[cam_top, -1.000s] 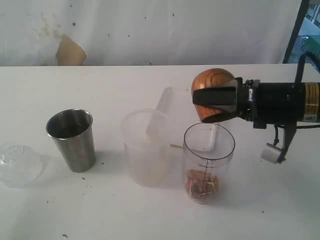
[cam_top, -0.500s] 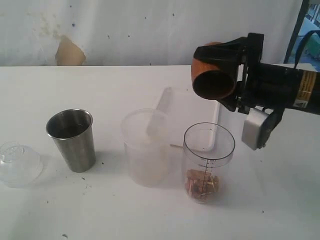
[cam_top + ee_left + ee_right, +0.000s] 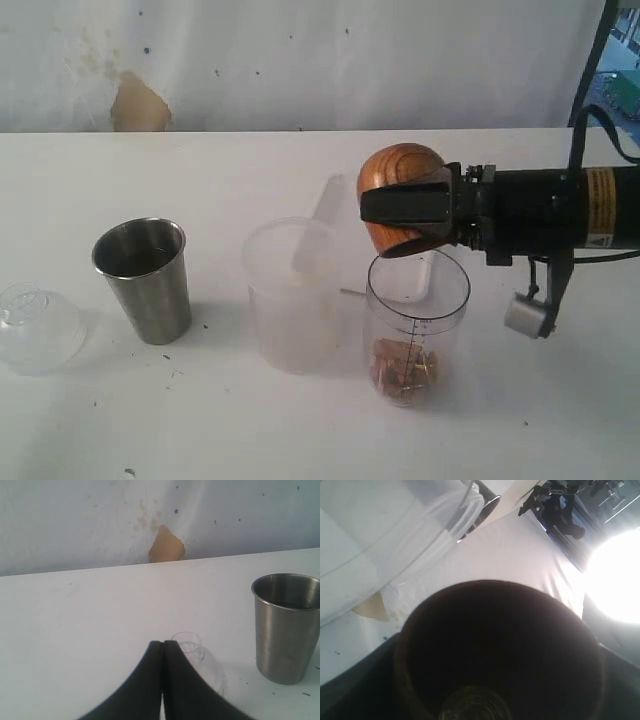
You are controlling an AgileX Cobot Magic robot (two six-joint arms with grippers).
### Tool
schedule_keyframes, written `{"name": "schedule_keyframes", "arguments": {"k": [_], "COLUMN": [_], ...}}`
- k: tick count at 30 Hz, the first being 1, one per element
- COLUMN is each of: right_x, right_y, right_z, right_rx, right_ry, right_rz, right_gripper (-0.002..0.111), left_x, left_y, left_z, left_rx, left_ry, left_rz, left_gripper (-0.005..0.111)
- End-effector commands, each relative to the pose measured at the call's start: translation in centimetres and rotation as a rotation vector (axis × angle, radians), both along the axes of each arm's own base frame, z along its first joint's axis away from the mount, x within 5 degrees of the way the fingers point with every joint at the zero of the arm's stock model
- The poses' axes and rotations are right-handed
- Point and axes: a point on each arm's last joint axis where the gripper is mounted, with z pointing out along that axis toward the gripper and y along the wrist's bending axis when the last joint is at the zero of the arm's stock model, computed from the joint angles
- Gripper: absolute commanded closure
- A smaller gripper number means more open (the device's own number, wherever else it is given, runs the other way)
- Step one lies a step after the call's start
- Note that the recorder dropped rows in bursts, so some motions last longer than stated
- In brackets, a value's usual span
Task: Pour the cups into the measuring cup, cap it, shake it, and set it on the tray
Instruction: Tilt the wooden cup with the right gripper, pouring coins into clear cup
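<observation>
Right fingers (image 3: 405,207), held level, clamp the wooden cup (image 3: 398,168) mouth-down over measuring cup (image 3: 417,335).

Wooden cup (image 3: 400,195) above measuring cup (image 3: 417,330); tumbler (image 3: 143,280) well left.

I see a white table (image 3: 200,420) with a few dark specks (image 3: 129,471) on it, a stained white wall (image 3: 350,60) behind it, and a tan patch (image 3: 138,105) low on that wall.
</observation>
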Motion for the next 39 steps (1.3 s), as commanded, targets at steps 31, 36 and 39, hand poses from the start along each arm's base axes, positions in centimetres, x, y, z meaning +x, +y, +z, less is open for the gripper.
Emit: {"name": "schedule_keyframes", "arguments": {"k": [31,36,39], "right_x": [0.1,0.0,0.2], "right_y": [-0.2,-0.3,-0.3], "right_z": [0.7,0.7,1.0], "right_rx": [-0.05,-0.092,-0.063], "right_ry": [-0.154,-0.147,-0.115], "right_rz": [-0.007,-0.019,-0.061], "right_gripper": [0.108,0.108,0.108], "left_x": [0.0,0.0,0.0], "left_y": [0.0,0.0,0.0], "left_z": [0.1,0.1,0.1], "left_rx": [-0.002,0.0,0.0], "left_ry": [-0.014,-0.014,-0.014], "left_rz": [-0.005,-0.005,-0.005], "left_gripper": [0.107,0.107,0.107]}}
